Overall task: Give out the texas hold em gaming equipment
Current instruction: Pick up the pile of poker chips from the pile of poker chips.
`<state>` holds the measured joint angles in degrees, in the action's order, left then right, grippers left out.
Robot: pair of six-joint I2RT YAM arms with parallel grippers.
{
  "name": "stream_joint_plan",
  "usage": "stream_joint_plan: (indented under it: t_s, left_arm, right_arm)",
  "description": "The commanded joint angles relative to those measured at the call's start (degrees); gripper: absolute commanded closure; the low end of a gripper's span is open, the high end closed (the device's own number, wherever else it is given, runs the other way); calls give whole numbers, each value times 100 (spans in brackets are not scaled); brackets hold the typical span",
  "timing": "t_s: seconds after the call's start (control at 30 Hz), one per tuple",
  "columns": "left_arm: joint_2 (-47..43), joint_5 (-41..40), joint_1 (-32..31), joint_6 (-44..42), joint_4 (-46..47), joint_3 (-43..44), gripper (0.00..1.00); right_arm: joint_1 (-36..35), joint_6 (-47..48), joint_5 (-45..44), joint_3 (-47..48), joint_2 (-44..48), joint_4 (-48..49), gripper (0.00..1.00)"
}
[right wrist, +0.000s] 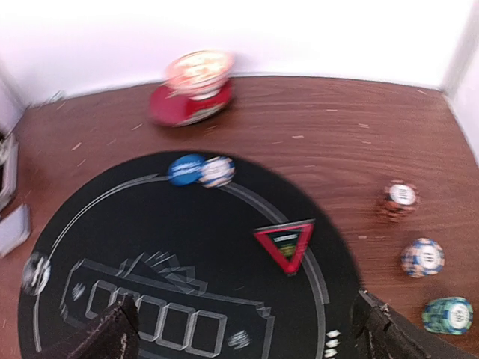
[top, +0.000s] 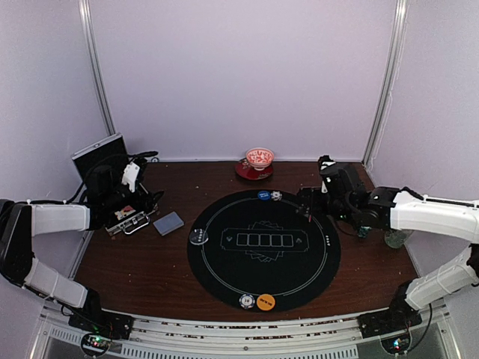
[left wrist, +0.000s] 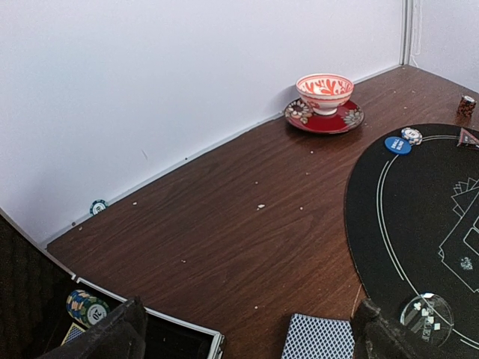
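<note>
Left gripper (left wrist: 248,313): I read its jaws as spread wide with nothing in them. It hung over the left side of the table, at the right edge of the open case.
Right gripper (right wrist: 243,318): I read its jaws as spread wide and empty. It hung above the far right rim of the mat.
Cards: the flat deck of grey-blue-backed playing cards (top: 168,223) lay on the wood between case and mat. In the left wrist view it sat below the gap, nearer the right finger.
Case: the open metal-edged case (top: 127,222) stood at the left, with stripe-edged chips (left wrist: 86,307) inside.
Mat: the big round black mat with white lines (top: 224,273) filled the table's middle.
Far rim: I noted a blue marker disc (top: 263,195) touching a small pale striped chip (top: 276,196).
Near rim: an orange marker disc (top: 266,302) lay just beside a grey-white striped chip (top: 246,301).
Left rim: a whitish round marker disc (top: 199,237) lay on the mat's white line.
Right side: a red-edged triangular marker (right wrist: 286,243) lay on the mat near its far right rim.
Loose chips: on the wood right of the mat I counted a brown-red chip (right wrist: 397,200), a blue-and-orange chip (right wrist: 421,256) and a green chip (right wrist: 447,314). Blur hid whether each was single or stacked.
Stray chip: one small teal-edged chip (left wrist: 98,207) lay against the far wall, well apart at the left.
Bowl: the red-and-white bowl (top: 260,156) sat on its red saucer (top: 241,171) at the far edge.
</note>
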<state>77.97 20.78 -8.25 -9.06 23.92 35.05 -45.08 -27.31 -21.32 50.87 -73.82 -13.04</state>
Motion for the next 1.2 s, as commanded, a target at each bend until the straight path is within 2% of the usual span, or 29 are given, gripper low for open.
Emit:
stream_joint_plan:
  t_s: [0.0,0.23,0.43,0.7,1.0,1.17]
  left_arm:
    - [-205,31,-5,-13,135,74,2]
    - [-238,36,-8,0,140,64,2]
    - [-250,40,-6,-7,147,55,2]
    - [-199,58,-9,-8,130,81,2]
    - [-169,73,-1,-6,135,90,2]
    - [-142,85,1,-6,131,98,2]
  right_arm:
    - [678,-618,-312,-32,105,-434,0]
    - [1668,-832,-414,-280,78,-195,0]
    - [2186,-958,-373,-871,228,307,0]
    - [2506,-1022,-495,-1144,28,461,0]
    - [2679,-1088,-494,-1201,-138,555,5]
    - [2725,-970,-397,-960,-376,415,6]
